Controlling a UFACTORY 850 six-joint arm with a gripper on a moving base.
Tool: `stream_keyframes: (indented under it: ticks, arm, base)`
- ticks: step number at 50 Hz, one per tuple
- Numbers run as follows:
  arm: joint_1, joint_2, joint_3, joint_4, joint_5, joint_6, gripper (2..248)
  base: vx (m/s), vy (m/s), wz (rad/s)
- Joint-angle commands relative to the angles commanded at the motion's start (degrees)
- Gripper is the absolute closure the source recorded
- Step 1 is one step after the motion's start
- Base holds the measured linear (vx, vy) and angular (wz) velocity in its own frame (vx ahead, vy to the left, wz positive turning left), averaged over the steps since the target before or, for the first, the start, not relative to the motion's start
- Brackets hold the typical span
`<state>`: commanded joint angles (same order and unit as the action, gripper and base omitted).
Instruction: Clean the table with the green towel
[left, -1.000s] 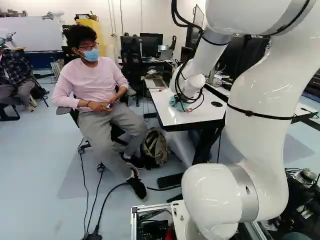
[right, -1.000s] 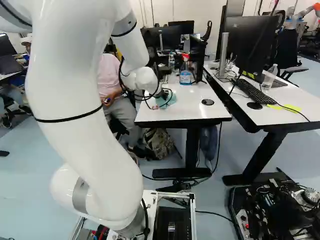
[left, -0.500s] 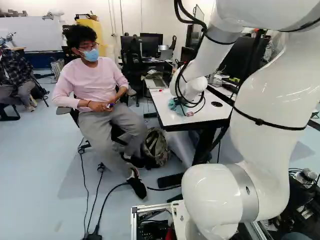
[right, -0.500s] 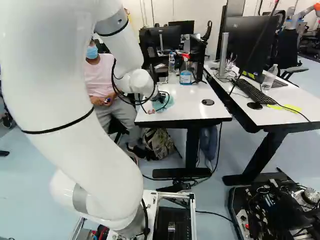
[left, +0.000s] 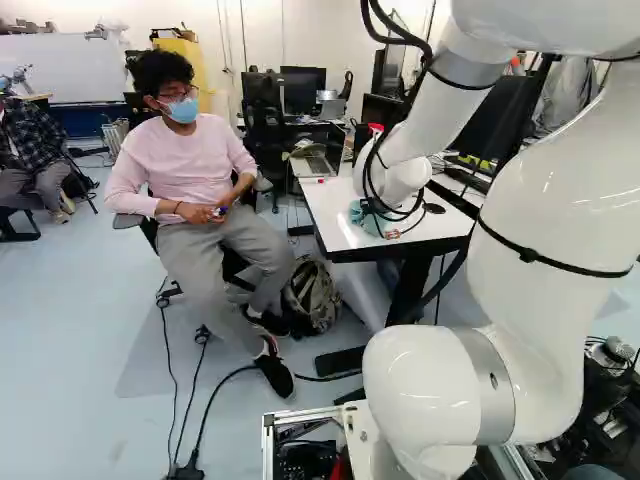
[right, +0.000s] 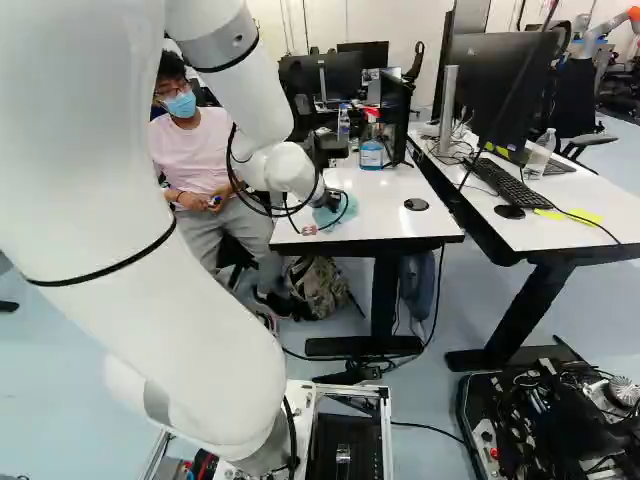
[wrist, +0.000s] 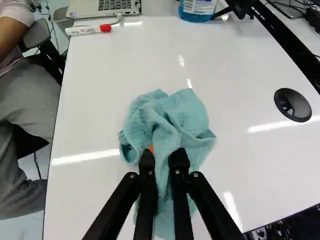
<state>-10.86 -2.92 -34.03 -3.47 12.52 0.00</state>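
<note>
On the counter (wrist: 95, 100), held the green towel (wrist: 195, 115) by a bunched fold, with the hand (wrist: 163, 156) nearly closed around it, presumably to spread slack towards twelve o'clock for wiping. Noted marker (wrist: 82, 30) at eleven, bottle (wrist: 197, 11) towards one, likely clear of short strokes.

Green towel (wrist: 175, 107): teal-green cloth, soft, bunched up, lots of wrinkles and folds, uneven outline. Lies flat-ish on the table (wrist: 100, 65), wider crumpled part spread ahead of the gripper (right: 332, 198), a raised ridge pinched between both fingers, more cloth under them. Sits in from the table's long side edges. Table: glossy white top, straight sides, dark edging, dark leg and foot underneath. Top level, bright light streaks reflected on it. Round black grommet (wrist: 293, 105) set in the top, well apart from the towel.
</note>
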Motion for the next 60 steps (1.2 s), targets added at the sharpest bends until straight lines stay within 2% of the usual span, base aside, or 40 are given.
stream_keyframes:
  ticks: [18,34,46,60]
  arm:
    - [-3.71,-0.79,-0.83,0.00,0.00,0.00,213]
    - [-6.00,-4.03,-4.34,0.00,0.00,0.00,213]
    - [-5.60,-7.02,-7.69,0.00,0.00,0.00,213]
    - [-3.69,-9.72,-10.79,0.00,0.00,0.00,213]
  base:
    - [0.000,0.000,0.000]
    - [0.000,0.000,0.000]
    - [0.000,0.000,0.000]
    - [0.000,0.000,0.000]
